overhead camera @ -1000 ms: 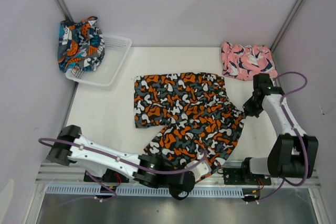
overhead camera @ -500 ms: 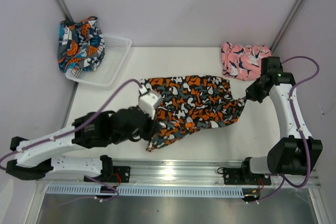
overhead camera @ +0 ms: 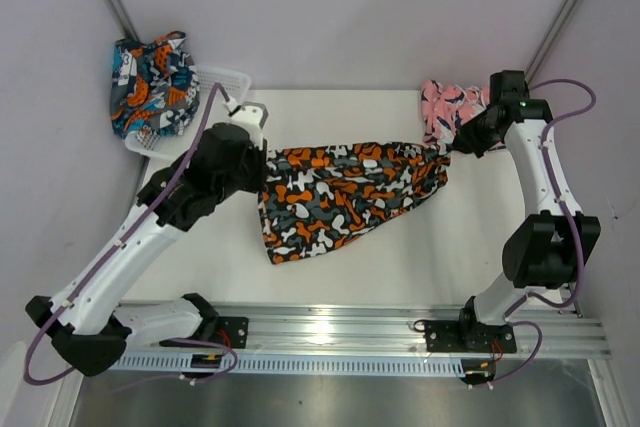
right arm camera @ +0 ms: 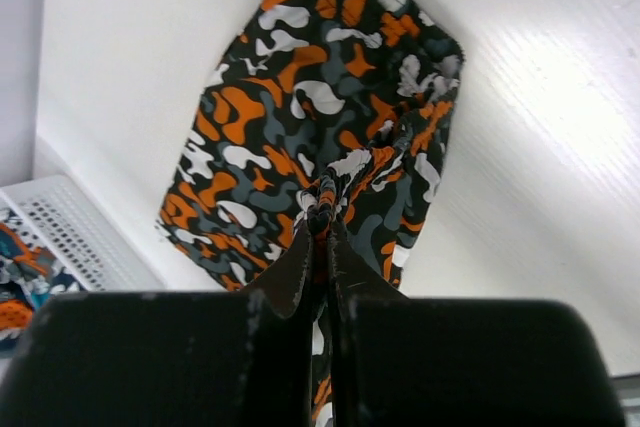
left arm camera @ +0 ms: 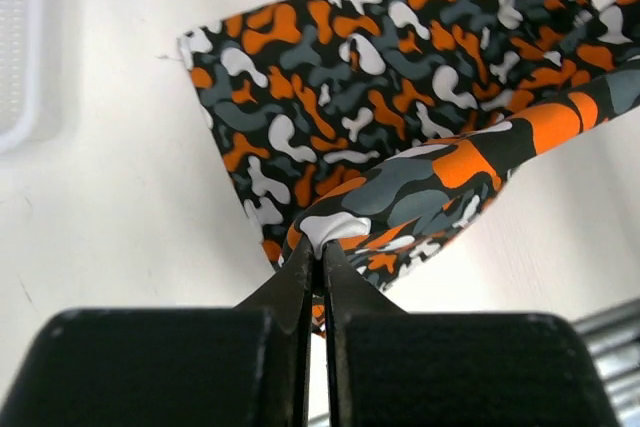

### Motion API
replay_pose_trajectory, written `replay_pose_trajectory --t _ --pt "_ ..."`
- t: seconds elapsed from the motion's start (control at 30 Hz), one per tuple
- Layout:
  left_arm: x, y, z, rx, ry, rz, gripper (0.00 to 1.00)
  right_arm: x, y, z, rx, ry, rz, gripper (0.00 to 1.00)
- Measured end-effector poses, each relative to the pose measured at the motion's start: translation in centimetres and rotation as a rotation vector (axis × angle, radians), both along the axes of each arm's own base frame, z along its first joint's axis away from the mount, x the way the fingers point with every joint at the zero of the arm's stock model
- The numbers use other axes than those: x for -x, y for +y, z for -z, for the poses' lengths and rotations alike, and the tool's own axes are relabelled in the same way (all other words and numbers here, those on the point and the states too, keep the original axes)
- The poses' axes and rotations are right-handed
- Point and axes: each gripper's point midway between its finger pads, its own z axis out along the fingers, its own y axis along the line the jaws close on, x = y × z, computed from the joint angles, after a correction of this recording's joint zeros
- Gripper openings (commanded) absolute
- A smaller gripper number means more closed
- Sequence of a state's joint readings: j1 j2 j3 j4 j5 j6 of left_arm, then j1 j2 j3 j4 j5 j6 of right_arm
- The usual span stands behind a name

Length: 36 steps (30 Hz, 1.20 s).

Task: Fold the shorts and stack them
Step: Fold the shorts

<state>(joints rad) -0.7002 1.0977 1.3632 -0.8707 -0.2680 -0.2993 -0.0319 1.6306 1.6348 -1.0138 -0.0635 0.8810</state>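
The black shorts with orange-white blotches (overhead camera: 345, 192) hang stretched between both arms above the table's middle, their lower part trailing toward the near side. My left gripper (overhead camera: 264, 154) is shut on their left edge, pinching a white-and-orange fold (left arm camera: 335, 230). My right gripper (overhead camera: 452, 146) is shut on the right edge, with bunched cloth (right arm camera: 325, 202) between its fingers. The pink shorts (overhead camera: 450, 112) lie crumpled at the back right, partly behind the right arm. The teal-navy shorts (overhead camera: 150, 85) hang over the basket's far left rim.
A white mesh basket (overhead camera: 205, 122) stands at the back left corner, close to my left arm's wrist. Grey walls close in the table on left, back and right. The metal rail (overhead camera: 320, 332) with the arm bases runs along the near edge.
Both grippers have carried the black shorts from the near side toward the back, lifting and folding them over. The left arm swung from the front edge up to the basket side.
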Motion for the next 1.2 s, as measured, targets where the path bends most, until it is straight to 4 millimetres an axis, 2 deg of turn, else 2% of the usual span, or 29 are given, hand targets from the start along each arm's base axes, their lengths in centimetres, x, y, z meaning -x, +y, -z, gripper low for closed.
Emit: replay_pose_trajectory --t 0.17,0.3,0.6,0.83,0.9,0.97,1.0,1.03,1.1,1.13,1.2 --pt "-3.6 1.7 0.6 -0.011 0.001 -0.071 0.00 -2.3 0.4 0.5 -0.045 0.002 0.037 0.00" --pt "-6.3 1.9 2.0 -0.027 0.021 -0.087 0.00 -4.2 0.5 1.6 -0.061 0.018 0.063 0.00" --pt "-11.4 1.7 7.2 -0.062 0.113 -0.104 0.00 -8.4 0.7 5.1 -0.072 0.055 0.083 0.00" --pt "-14.0 2.2 11.1 -0.092 0.180 -0.137 0.00 -11.8 1.2 6.5 -0.069 0.001 0.074 0.00" --pt "-14.5 2.6 11.9 -0.096 0.191 -0.151 0.01 -13.0 1.3 6.6 -0.072 -0.020 0.072 0.14" --pt "-15.3 3.1 12.6 -0.100 0.203 -0.168 0.09 -14.3 1.5 6.7 -0.076 -0.046 0.065 0.50" --pt "-15.7 3.2 13.0 -0.103 0.208 -0.175 0.23 -14.9 1.7 6.8 -0.077 -0.060 0.062 0.77" --pt "-16.3 3.4 13.2 -0.109 0.209 -0.177 0.45 -15.6 1.9 6.9 -0.077 -0.080 0.060 0.87" --pt "-17.5 3.6 13.7 -0.128 0.213 -0.192 0.84 -16.5 2.2 6.9 -0.067 -0.115 0.040 0.99" --pt "-18.0 3.8 13.8 -0.138 0.213 -0.210 0.96 -16.8 2.4 6.8 -0.061 -0.132 0.025 0.99" --pt "-18.7 4.3 13.7 -0.150 0.208 -0.253 0.99 -17.4 2.8 6.4 -0.046 -0.164 0.002 1.00"
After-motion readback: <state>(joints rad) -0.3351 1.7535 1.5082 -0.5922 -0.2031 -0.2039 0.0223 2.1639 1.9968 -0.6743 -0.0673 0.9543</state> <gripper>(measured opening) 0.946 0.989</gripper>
